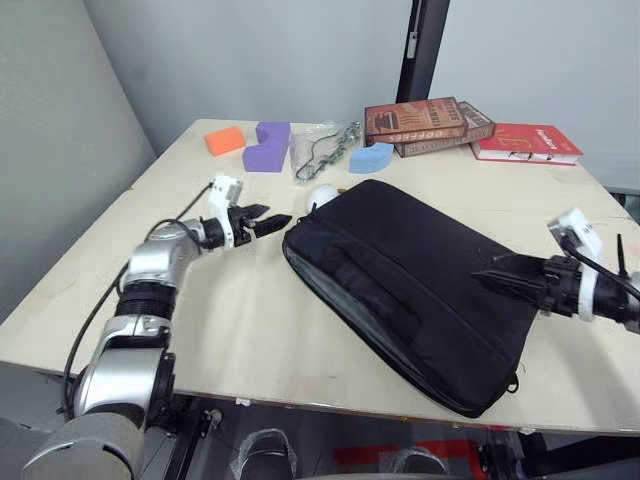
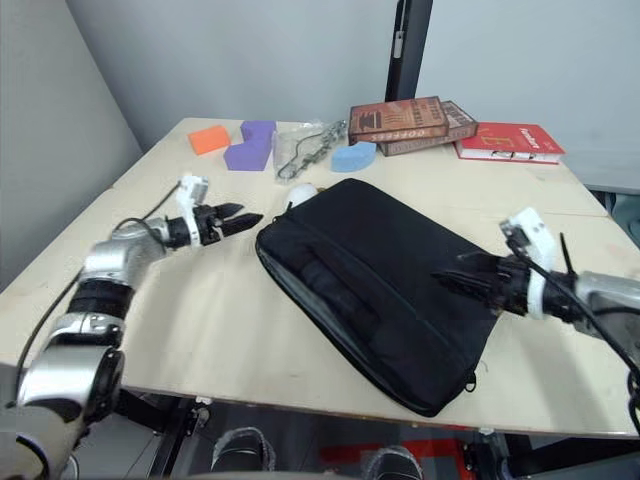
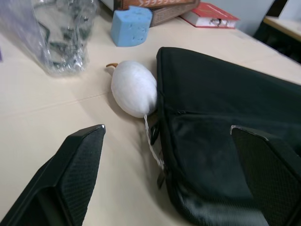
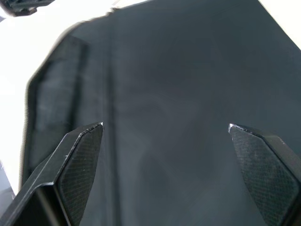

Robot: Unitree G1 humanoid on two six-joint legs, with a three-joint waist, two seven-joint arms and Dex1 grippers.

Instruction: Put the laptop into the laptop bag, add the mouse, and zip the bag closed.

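While my left pincer (image 1: 272, 220) hovers spread over the table (image 1: 250, 320), just beside the near corner of the laptop bag (image 1: 420, 290), my right pincer (image 1: 490, 278) hangs spread above the bag's far end, holding nothing. The bag lies flat mid-table: black woven fabric, soft, slack along its open edge. I cannot make out the laptop or the mouse. A puffy white lump (image 3: 134, 88) with an orange tip touches the bag's corner. Risk, in my judgement: the left pincer seizes that lump in error, or snags the white cord (image 3: 153, 141) trailing at the zipper edge, dragging the limp fabric askew.
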